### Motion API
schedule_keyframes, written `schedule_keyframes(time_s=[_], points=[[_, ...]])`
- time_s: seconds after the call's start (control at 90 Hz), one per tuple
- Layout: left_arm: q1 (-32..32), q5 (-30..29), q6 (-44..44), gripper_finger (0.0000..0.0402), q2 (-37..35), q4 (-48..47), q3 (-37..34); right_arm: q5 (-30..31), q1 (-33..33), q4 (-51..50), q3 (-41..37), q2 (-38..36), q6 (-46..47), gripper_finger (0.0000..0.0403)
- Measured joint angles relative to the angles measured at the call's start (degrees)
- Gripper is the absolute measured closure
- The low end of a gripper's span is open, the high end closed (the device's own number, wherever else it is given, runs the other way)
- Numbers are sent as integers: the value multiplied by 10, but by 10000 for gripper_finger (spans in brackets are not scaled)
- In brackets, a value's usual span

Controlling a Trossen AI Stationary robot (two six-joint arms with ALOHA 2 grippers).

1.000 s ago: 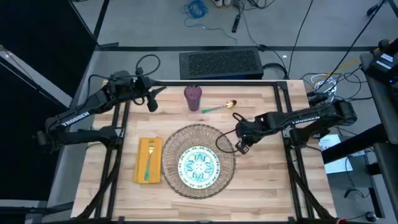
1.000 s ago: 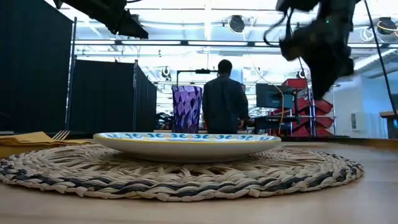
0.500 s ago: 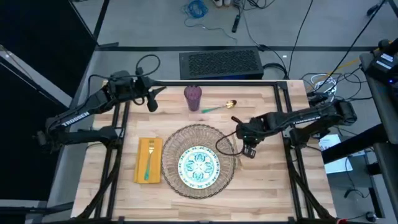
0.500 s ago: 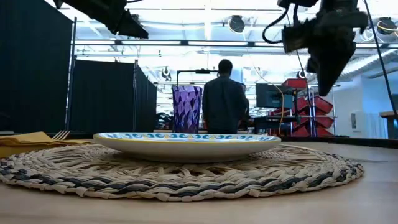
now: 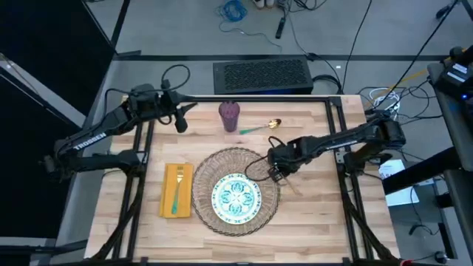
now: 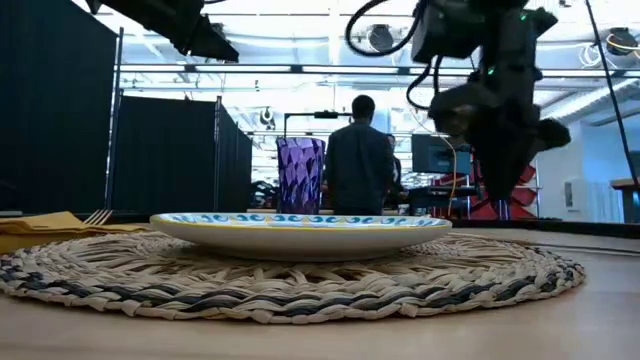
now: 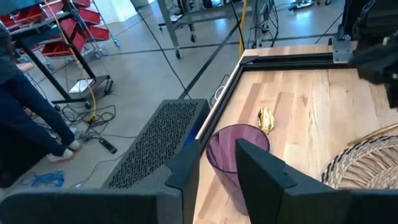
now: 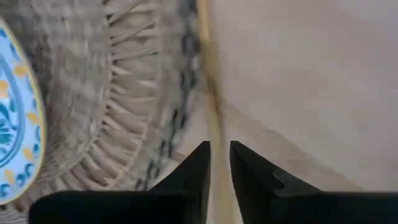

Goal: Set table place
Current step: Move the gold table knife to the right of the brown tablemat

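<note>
Right tool (image 5: 275, 174) low over the right rim of the woven straw placemat (image 5: 222, 165), fingers (image 8: 198, 163) nearly together, pinching a thin gold utensil handle (image 8: 211, 93); which piece of cutlery it is cannot be told. The handle runs along the placemat's edge where weave meets bare tabletop (image 5: 318, 214). Placemat sits mid-tabletop, nearer the front edge, with the white plate with teal floral pattern (image 5: 236, 198) centred on it. Mustard-yellow napkin (image 5: 167, 201) lies just beside the placemat toward the left edge, a fork (image 5: 177, 188) on top. Purple cup (image 5: 229, 115) upright near the back edge; a gold spoon (image 5: 264, 126) lies just right of it. Left tool (image 5: 179, 118) raised near the back-left corner, holding nothing, fingers (image 7: 264, 171) narrowly apart. A person (image 6: 360, 160) stands in the room beyond.
</note>
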Motion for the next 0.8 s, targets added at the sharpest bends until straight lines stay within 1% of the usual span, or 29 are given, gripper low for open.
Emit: schedule_keyframes(time_s=[0.078,0.2,0.322,0.467,0.8], points=[[0,0,0,314,0,-2,0,-2,7,12,0,18,-5,313],[0,1,0,314,0,-6,0,-13,14,0,0,41,-15,281],[0,1,0,314,0,-5,0,-12,18,0,0,57,-22,265],[0,3,2,314,0,-5,0,-11,18,0,0,69,-29,267],[0,3,2,314,0,-6,0,18,18,3,0,69,-1,295]])
